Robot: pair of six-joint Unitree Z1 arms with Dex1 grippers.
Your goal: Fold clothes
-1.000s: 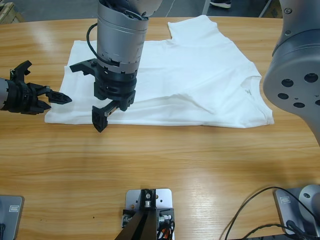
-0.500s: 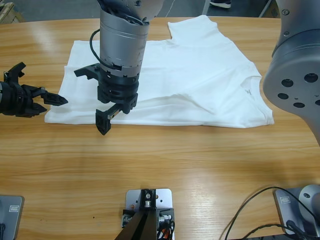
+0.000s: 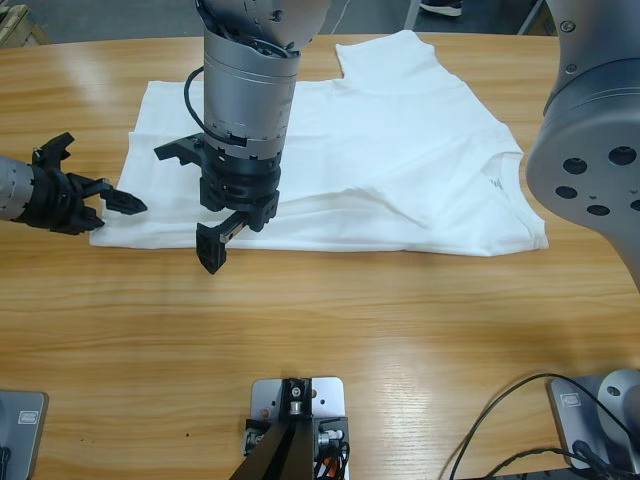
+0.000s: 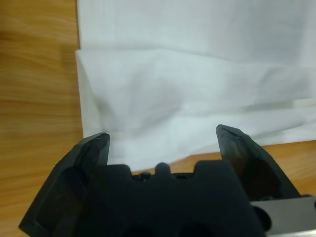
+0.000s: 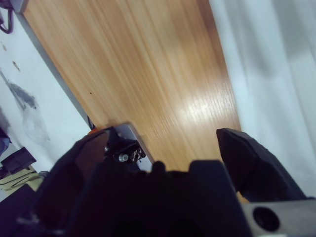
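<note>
White T-shirt (image 3: pixel 400 150) lies with its near side folded over on the bench (image 3: pixel 350 320), soft, light and likely to sag when lifted. The left claw (image 4: pixel 163 140) hangs spread at its doubled corner, the likeliest hold. The right claw (image 5: pixel 160 138) hovers spread over the near hem.

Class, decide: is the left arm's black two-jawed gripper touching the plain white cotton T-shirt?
Cannot tell. In the high view the left gripper overlaps the white T-shirt at its edge, height unclear; the left wrist view shows neither contact nor gap.
</note>
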